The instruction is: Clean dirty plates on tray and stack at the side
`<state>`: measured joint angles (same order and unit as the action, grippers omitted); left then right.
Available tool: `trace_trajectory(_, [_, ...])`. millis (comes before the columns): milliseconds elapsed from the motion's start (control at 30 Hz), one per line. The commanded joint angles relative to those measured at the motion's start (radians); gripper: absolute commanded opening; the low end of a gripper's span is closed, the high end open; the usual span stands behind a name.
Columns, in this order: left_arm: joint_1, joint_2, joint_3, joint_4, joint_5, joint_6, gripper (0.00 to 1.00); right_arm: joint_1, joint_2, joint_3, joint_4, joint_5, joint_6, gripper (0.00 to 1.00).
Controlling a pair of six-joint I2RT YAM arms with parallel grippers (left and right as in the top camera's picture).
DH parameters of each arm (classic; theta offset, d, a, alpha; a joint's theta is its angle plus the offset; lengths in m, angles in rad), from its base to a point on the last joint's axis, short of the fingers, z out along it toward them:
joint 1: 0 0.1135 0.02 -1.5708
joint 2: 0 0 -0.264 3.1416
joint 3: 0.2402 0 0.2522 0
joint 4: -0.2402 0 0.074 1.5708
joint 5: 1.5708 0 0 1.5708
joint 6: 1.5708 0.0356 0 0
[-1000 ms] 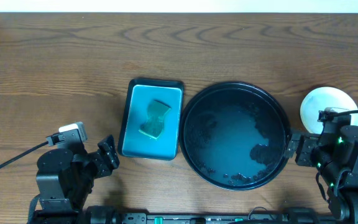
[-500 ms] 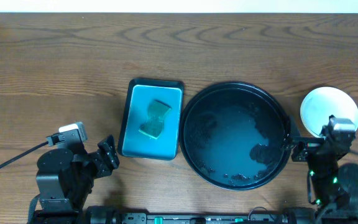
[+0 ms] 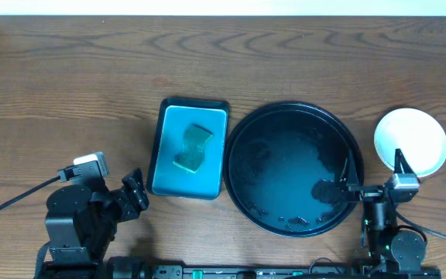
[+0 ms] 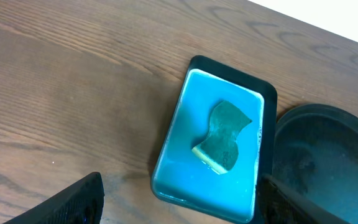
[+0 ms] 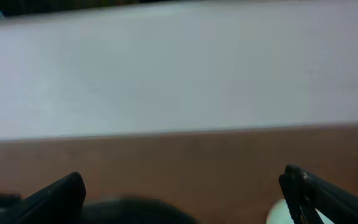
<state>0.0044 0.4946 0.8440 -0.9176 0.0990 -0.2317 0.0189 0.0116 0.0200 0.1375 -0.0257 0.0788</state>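
Plates (image 3: 413,139): on the table (image 3: 68,85) at its right side, just beside the tray (image 3: 293,106) but apart from its rim. The top face is white, round and unmarked.
Right gripper (image 3: 374,172): at the near-left edge of the plates, over the gap between them and the tray. From above, one finger overlaps the plates' near-left rim and the other overlaps the tray's right rim. Whether either touches cannot be told.
Right gripper state: fingers spread wide with nothing between them. Its wrist view shows them at the two bottom corners, with a sliver of white plate beside the right one.
Left gripper (image 3: 135,195): at the near-left of the table, well apart from the plates. Its fingers are wide and hold nothing, and it faces the teal tray (image 3: 207,174).
Tray: black and round, right of centre — its floor shows a pale sheen and dark specks.
Sponge (image 3: 193,148): lying in the teal tray, green and bent.
Counts: one white plate face visible — any beneath it cannot be counted; one black tray; one teal tray; one sponge; two grippers.
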Motion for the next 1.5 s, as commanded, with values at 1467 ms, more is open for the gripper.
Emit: trace_trajectory(1467, [0.002, -0.194, -0.2, 0.122, -0.013, 0.013, 0.79, 0.007, -0.007, -0.014, -0.209, -0.016, 0.002, 0.99])
